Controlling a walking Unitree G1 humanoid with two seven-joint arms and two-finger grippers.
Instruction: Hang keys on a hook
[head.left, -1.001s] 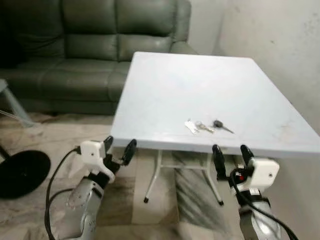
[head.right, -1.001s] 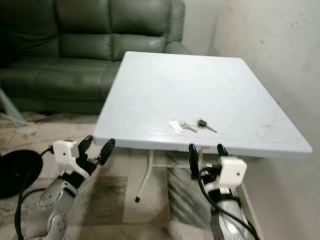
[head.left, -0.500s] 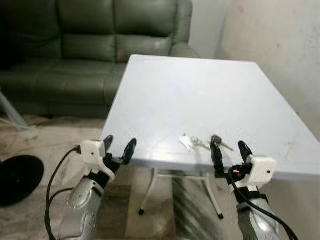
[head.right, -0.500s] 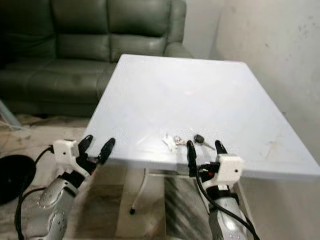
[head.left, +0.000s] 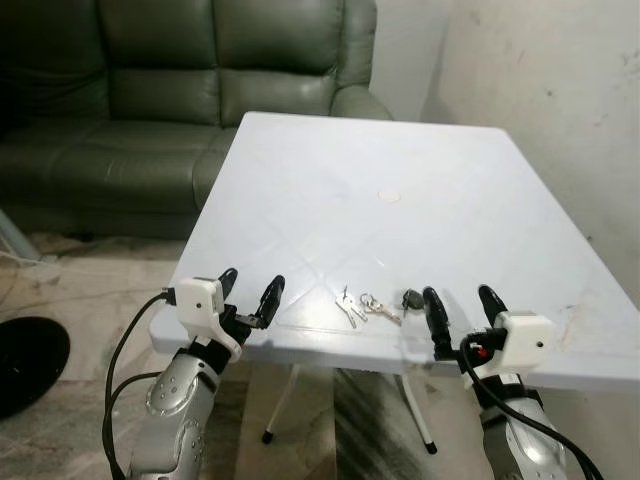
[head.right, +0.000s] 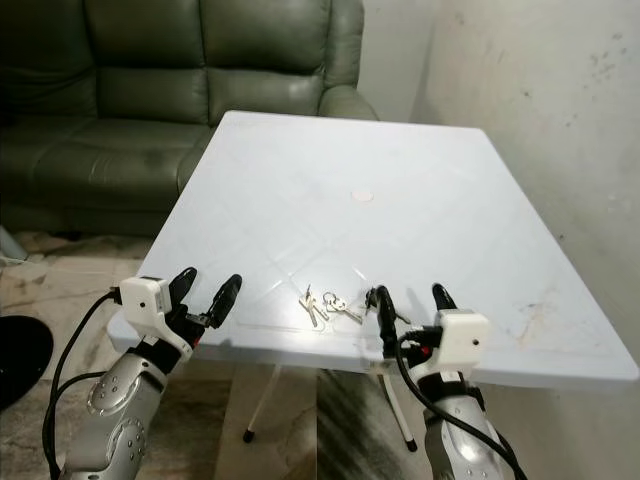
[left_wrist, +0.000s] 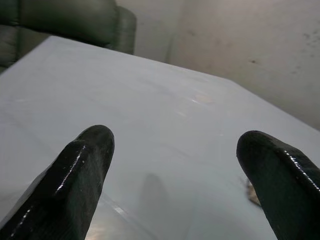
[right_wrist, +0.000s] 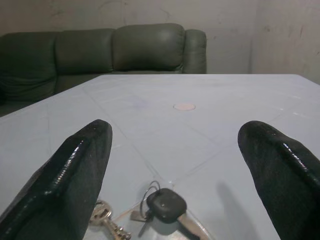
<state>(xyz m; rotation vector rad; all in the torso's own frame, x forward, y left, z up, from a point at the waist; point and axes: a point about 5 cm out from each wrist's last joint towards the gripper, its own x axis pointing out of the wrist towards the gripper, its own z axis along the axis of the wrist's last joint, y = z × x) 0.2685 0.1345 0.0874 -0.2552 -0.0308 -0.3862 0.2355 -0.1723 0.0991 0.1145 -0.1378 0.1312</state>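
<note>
Hovering right gripper (head.left: 458, 308) spread wide, empty, above keys (right_wrist: 160, 207); left gripper (head.left: 250, 293) likewise agape.

No text, label, brand, number or sign is being shown legibly anywhere in these views. Nothing readable is being carried by the white counter (head.left: 400, 200), and the black head of the car key among the keys (right_wrist: 162, 206) is being seen as plain, with no logo that can be made out.
</note>
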